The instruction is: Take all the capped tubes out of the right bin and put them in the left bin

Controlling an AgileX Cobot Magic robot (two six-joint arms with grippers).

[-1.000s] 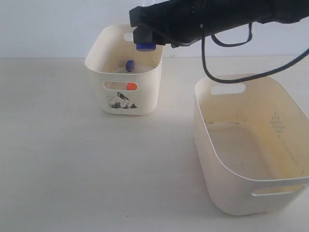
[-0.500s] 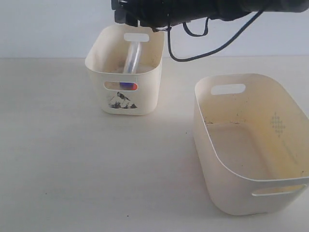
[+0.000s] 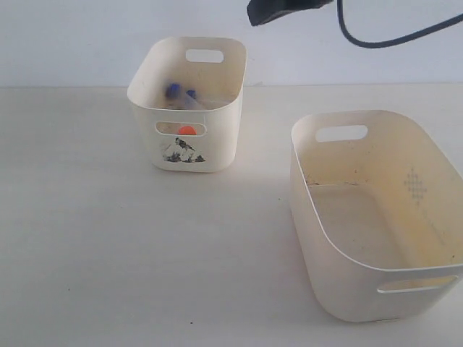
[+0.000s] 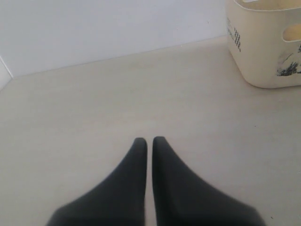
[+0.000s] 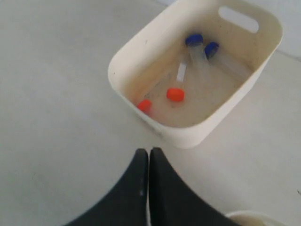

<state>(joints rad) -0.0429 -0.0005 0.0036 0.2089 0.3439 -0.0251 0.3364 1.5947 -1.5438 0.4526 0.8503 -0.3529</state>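
The left bin (image 3: 217,137), small and cream with a picture sticker, holds the capped tubes. Two blue caps (image 3: 173,90) show over its rim and an orange cap (image 3: 187,130) shows through the slot handle. The right wrist view looks down into this bin (image 5: 141,52): two blue-capped tubes (image 5: 194,39) and two orange-capped tubes (image 5: 175,94) lie on its floor. My right gripper (image 5: 149,151) is shut and empty, high above the table beside the bin. The right bin (image 3: 340,246) has nothing in it. My left gripper (image 4: 146,140) is shut and empty over bare table.
The right arm's black body (image 3: 278,10) and its cable (image 3: 376,40) hang at the top edge above the two bins. In the left wrist view the left bin (image 4: 263,47) stands off to one side. A white wall runs behind the table.
The blue-capped tube dropped from my right gripper into the left bin and now lies with the others. The right arm has risen and pulled back to the right, away from the bin.
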